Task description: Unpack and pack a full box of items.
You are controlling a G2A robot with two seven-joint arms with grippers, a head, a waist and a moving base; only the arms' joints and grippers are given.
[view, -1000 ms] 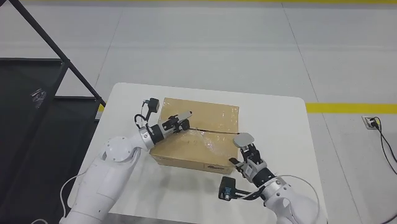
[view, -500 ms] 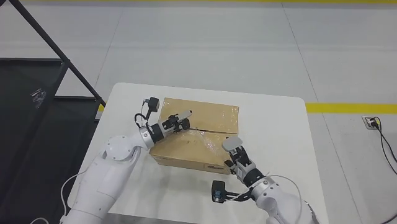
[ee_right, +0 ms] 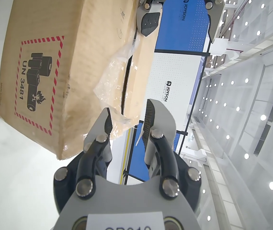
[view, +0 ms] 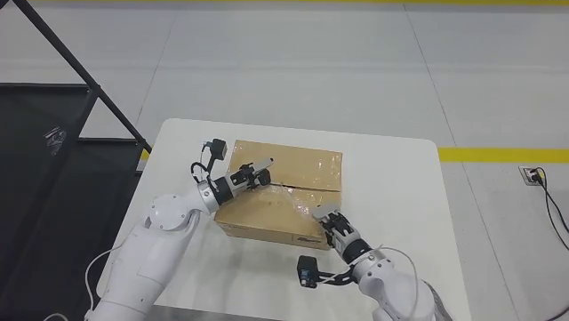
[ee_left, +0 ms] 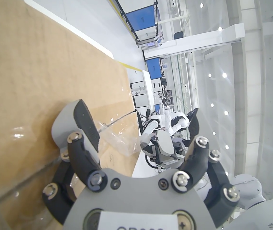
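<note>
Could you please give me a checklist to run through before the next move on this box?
1. Cardboard box fully on table: ok.
2. Left end effector open over box top: ok.
3. Right end effector closing at box's near corner: ok.
4. Clear tape lifted from the seam: ok, crumpled.
5. Tape inside right end effector's grip: cannot tell.
6. Flaps open: not ok.

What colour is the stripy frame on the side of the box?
Red dashes, framing the label on the brown box; clearest in the right wrist view.
</note>
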